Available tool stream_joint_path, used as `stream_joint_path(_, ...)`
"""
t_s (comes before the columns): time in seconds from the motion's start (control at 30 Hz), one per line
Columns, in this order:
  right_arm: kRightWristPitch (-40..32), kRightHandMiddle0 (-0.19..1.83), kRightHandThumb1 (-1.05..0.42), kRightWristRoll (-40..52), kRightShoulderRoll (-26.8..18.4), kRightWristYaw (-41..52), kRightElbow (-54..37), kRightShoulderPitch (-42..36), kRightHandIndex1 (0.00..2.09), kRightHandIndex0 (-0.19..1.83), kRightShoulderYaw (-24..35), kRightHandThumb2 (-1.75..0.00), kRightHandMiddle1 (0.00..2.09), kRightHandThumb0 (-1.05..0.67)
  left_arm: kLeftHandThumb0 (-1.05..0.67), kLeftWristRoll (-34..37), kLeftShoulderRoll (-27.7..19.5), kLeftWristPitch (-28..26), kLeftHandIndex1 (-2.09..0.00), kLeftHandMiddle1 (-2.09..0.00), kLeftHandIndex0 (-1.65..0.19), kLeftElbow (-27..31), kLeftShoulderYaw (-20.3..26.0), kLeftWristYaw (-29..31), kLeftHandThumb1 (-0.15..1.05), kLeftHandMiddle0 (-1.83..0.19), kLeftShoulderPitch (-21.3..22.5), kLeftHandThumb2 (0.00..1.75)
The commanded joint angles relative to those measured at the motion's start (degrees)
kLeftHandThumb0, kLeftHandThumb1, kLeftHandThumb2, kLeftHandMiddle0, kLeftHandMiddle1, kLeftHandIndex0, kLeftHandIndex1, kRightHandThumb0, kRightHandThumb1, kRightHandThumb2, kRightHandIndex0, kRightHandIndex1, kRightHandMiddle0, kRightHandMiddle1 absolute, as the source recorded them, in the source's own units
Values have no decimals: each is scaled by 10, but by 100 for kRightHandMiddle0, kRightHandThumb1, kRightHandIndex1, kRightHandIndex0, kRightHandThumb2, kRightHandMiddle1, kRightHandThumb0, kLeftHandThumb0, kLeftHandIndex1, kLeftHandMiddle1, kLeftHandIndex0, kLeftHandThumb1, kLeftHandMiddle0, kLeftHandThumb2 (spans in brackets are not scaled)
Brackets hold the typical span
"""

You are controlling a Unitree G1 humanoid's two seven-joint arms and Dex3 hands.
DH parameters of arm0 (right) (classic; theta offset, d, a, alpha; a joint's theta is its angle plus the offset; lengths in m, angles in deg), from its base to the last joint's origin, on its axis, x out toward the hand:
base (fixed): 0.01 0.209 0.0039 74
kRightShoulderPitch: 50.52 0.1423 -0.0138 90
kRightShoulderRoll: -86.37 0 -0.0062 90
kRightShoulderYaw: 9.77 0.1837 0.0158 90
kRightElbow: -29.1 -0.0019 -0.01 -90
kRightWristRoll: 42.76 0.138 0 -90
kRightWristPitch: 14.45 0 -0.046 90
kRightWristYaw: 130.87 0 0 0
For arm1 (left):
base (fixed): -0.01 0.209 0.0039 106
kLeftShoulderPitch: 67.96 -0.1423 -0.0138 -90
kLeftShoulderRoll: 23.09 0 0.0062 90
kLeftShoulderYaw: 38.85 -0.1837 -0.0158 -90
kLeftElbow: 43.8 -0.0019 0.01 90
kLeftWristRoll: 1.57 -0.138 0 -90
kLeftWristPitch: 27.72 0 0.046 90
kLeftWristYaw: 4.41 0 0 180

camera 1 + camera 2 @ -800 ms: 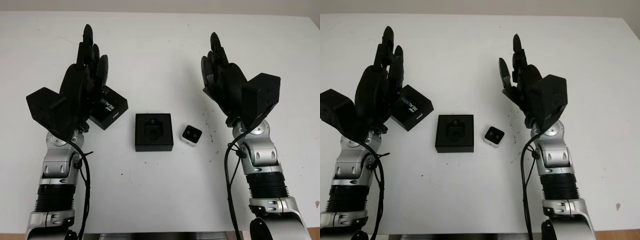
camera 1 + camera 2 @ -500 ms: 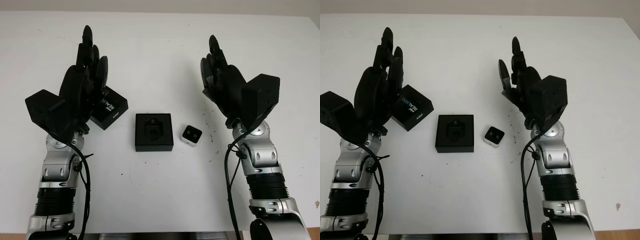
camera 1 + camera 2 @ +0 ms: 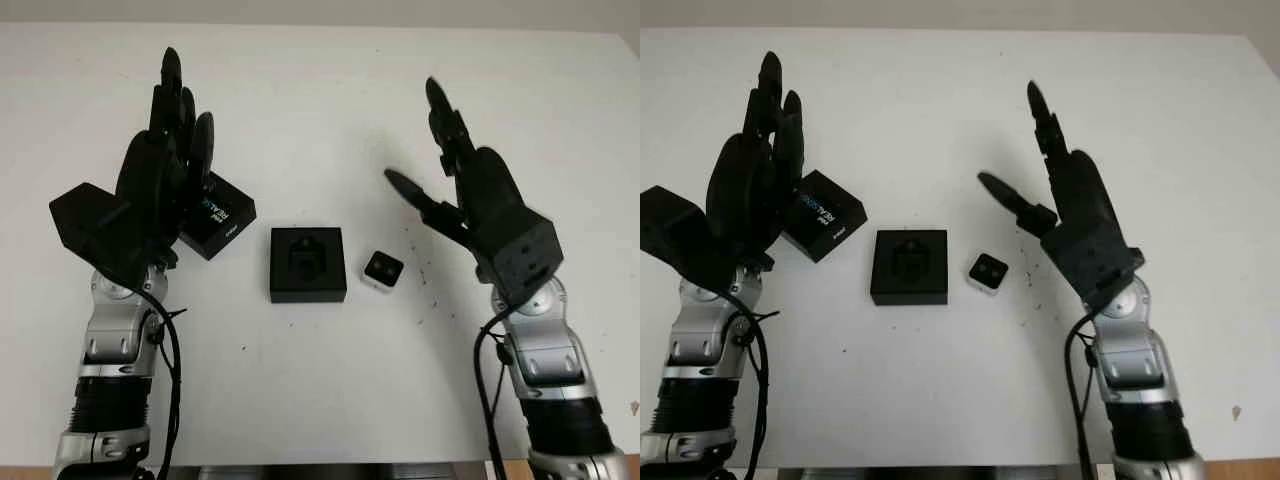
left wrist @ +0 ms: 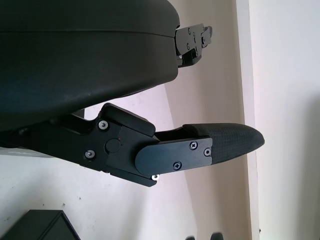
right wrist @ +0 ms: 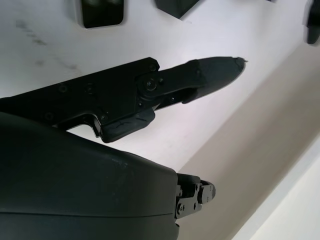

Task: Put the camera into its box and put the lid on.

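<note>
The right hand (image 3: 470, 195) is raised above the table (image 3: 320, 90) at about 3 o'clock from the camera, holding nothing and open, its thumb reaching toward 9 o'clock and its other fingers toward 12. The left hand (image 3: 160, 180) is raised at about 9 o'clock from the box, also open and empty, palm turned inward and fingers pointing to 12 o'clock. There is one camera (image 3: 383, 269), a small cube with a white body and a dark face, lying on the table just at 3 o'clock of the box and apart from it, at roughly 7 o'clock below the right thumb. There is one box (image 3: 308, 264), black and square, open, with a moulded recess in its middle, sitting near the table's centre. There is one lid (image 3: 213, 213), black with printed lettering, turned at an angle, at about 10 o'clock from the box and partly behind the left hand. The three things sit in a loose row between the two arms, well away from every table edge. Bare white surface stretches toward 12 o'clock to the far edge and toward 6 o'clock to the near edge.
</note>
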Motion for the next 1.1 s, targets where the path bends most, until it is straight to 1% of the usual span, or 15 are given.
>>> stream_joint_path(0.0,-1,13,-97,-27,-18,7,-57,-38,11,6,-6,-5,12,-77,-78,0,1,-1,0,0,19,6,-1,0,105,19,-8,57)
stream_joint_path(0.1,5,15,-93,-55,-33,22,-114,-87,9,5,-8,-4,11,-74,-77,2,2,-6,0,0,19,11,-1,0,105,19,-9,58)
stream_joint_path(0.17,-2,16,-93,-91,-46,37,-152,-118,8,5,-13,-4,10,-76,-76,3,4,-5,0,0,19,10,-2,1,105,19,-9,58)
stream_joint_path(0.23,-1,17,-93,-118,-50,44,-182,-145,7,3,-16,-5,9,-77,-76,2,6,-3,0,0,19,8,-3,-1,105,19,-8,58)
stream_joint_path(0.43,12,23,-96,-224,-54,41,-220,-188,7,5,-35,-6,9,-84,-75,-1,7,-6,0,0,19,6,-7,-2,105,19,-4,58)
stream_joint_path(0.67,12,31,-98,-327,-44,34,-213,-173,7,9,-52,-6,10,-83,-75,-4,8,-3,0,0,19,-3,-11,-2,105,19,2,55)
stream_joint_path(0.8,20,38,-99,-350,-43,23,-198,-153,8,12,-55,-6,12,-81,-76,-2,12,5,0,0,19,-13,-12,-3,105,19,6,53)
stream_joint_path(1.07,12,52,-97,-408,-59,66,-175,-87,11,23,-58,-5,17,-85,-75,-5,15,5,0,0,19,-13,-13,-8,105,19,10,50)
